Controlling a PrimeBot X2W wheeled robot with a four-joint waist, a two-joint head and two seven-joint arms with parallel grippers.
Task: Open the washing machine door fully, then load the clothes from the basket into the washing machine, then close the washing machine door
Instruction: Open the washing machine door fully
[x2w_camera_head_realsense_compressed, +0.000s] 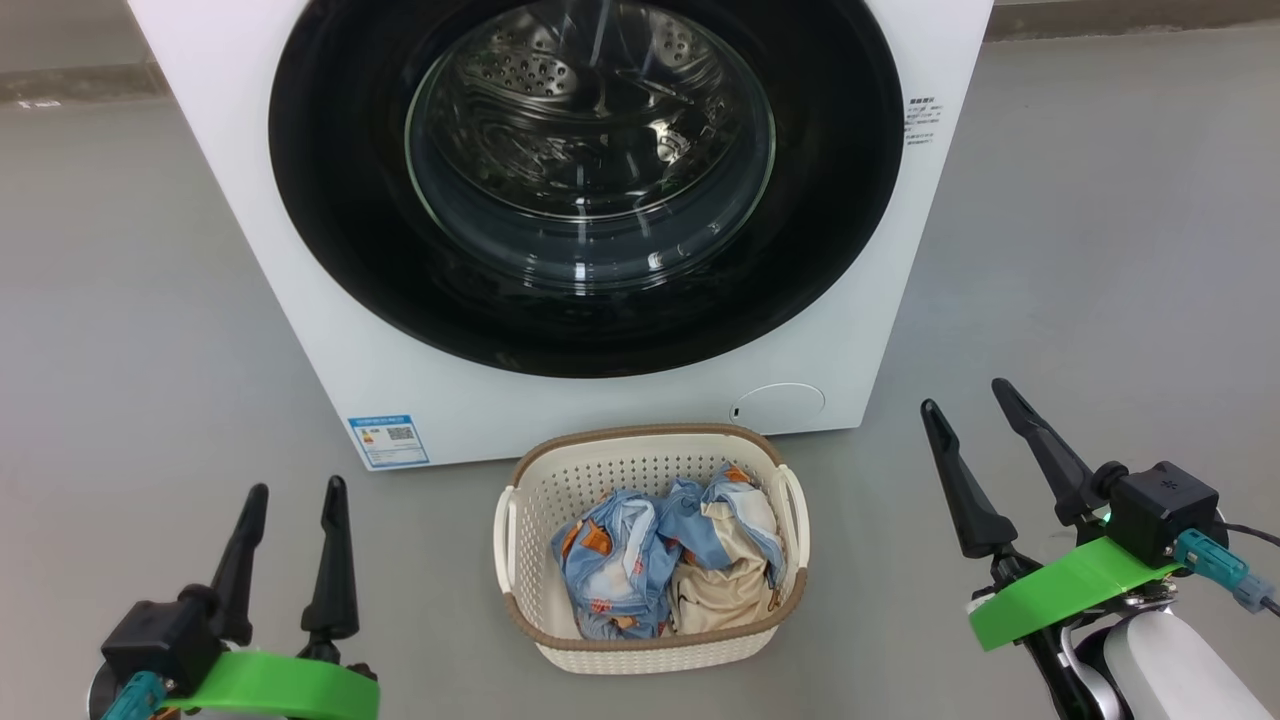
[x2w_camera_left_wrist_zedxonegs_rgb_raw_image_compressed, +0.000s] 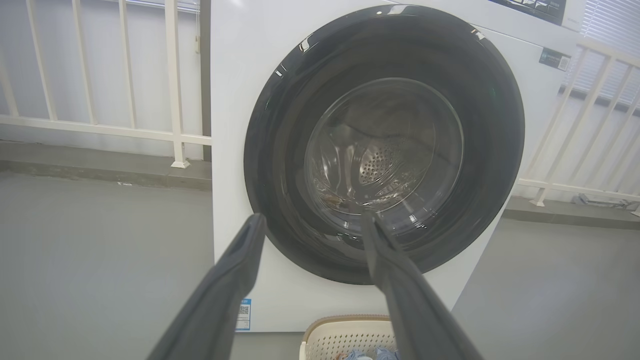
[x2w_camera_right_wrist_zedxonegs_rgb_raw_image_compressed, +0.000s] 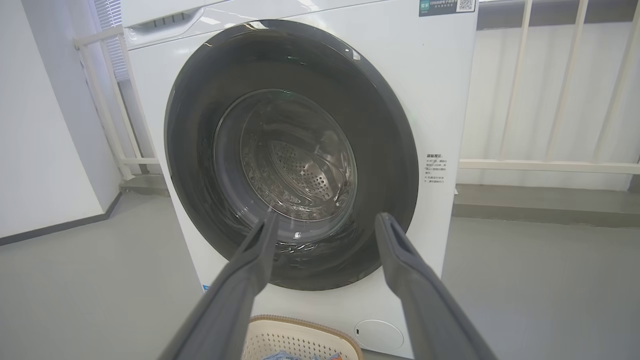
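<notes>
Closest in, both grippers are parked low and spread wide with nothing held: left gripper (x2w_camera_head_realsense_compressed: 296, 488) at the near left, right gripper (x2w_camera_head_realsense_compressed: 965, 395) at the near right, fingers aimed at the machine. Between them, the perforated basket (x2w_camera_head_realsense_compressed: 640, 434) is set just in front of the washing machine (x2w_camera_head_realsense_compressed: 400, 390), with the blue-and-orange printed clothes (x2w_camera_head_realsense_compressed: 660, 560) bundled inside next to a beige piece. Farther back, the glossy black washing machine door (x2w_camera_head_realsense_compressed: 590, 170) looks fully shut, steel drum (x2w_camera_head_realsense_compressed: 530, 75) visible through the glass, so the opening step is judged not yet begun. No handle can be made out from these angles and the hinge side can't be told, so the rim should probably be checked for a recess first. After that, one finger is best hooked behind the edge and the door swung along its own arc, not yanked straight out. Care should be taken that the basket isn't clipped, since it's sat right below the door.
</notes>
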